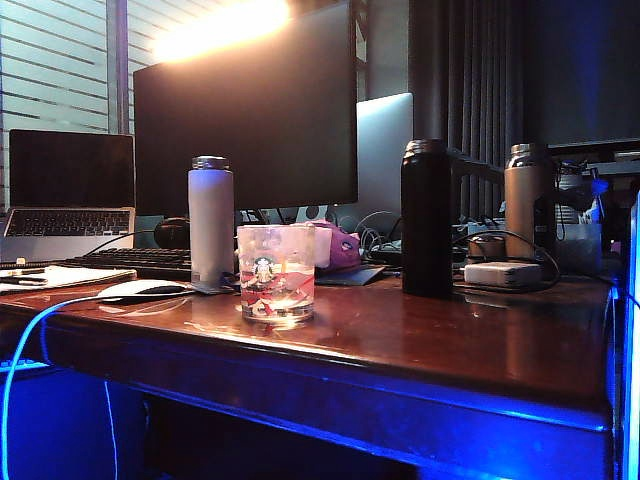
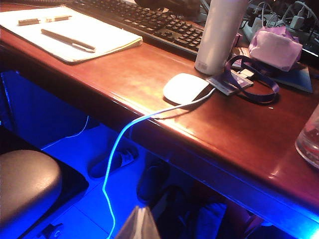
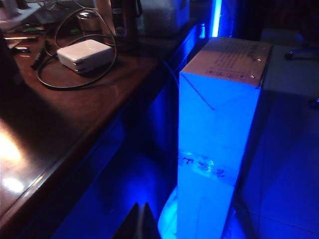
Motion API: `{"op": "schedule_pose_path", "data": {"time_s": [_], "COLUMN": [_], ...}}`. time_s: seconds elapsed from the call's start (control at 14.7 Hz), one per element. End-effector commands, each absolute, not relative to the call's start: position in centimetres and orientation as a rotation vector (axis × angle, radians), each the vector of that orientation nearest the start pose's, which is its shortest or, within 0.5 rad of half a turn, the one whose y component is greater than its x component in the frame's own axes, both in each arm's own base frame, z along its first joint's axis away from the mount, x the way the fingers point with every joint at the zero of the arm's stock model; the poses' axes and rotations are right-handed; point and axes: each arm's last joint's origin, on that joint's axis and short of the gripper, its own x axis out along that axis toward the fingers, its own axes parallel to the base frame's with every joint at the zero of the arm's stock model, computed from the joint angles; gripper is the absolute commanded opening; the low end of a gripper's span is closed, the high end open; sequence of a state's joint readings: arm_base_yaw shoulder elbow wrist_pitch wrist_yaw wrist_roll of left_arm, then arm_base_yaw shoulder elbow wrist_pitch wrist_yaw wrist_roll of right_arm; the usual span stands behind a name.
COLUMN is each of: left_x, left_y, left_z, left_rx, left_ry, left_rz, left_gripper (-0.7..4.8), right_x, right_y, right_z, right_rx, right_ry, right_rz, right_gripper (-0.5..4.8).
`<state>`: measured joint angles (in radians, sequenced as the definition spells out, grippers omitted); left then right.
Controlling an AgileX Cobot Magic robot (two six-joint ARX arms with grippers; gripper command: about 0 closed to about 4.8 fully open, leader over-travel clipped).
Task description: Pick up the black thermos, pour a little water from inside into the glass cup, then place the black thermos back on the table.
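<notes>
On the worktop the glass cup stands near the front edge, with the white bottle just behind it to the left. The black thermos stands upright well to the right (a bronze bottle farther back). Neither gripper appears here.
</notes>
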<state>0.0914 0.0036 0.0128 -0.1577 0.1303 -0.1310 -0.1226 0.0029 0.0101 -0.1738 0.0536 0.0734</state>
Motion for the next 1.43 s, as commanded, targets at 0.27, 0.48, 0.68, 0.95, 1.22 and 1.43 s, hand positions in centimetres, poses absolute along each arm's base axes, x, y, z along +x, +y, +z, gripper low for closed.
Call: {"op": "schedule_pose_path", "data": {"time_s": [0.27, 0.48, 0.68, 0.95, 1.22, 1.43], "left_x": [9.6, 9.5, 7.8, 9.2, 15.4, 18.7], "left_y": [0.5, 0.4, 0.4, 0.3, -0.1, -0.3], "left_z": [14.9, 16.5, 23.3, 32.5, 40.9, 43.5], "left_rx": [-0.146, -0.215, -0.238, -0.062, 0.072, 0.153], "left_ry": [0.164, 0.071, -0.137, -0.071, 0.274, 0.421], "left_rz": [-0.029, -0.048, -0.040, -0.097, -0.492, -0.563], "left_gripper": [-0.02, -0.02, -0.02, -0.03, -0.03, -0.03], "right_x": [9.5, 9.6, 9.6, 9.0, 10.8, 13.9], "right_y": [-1.3, -1.3, -0.9, -0.3, -0.3, -0.1], "right_z": [15.0, 15.2, 15.9, 19.8, 23.1, 23.8], "right_rx": [0.088, 0.173, 0.182, 0.194, 0.151, 0.095], "right_ry": [0.149, 0.126, 0.080, -0.012, 0.054, 0.080], "right_rz": [-0.177, -0.171, -0.117, -0.096, -0.096, -0.018], "right_gripper": [-0.05, -0.05, -0.05, -0.05, -0.05, -0.05]}}
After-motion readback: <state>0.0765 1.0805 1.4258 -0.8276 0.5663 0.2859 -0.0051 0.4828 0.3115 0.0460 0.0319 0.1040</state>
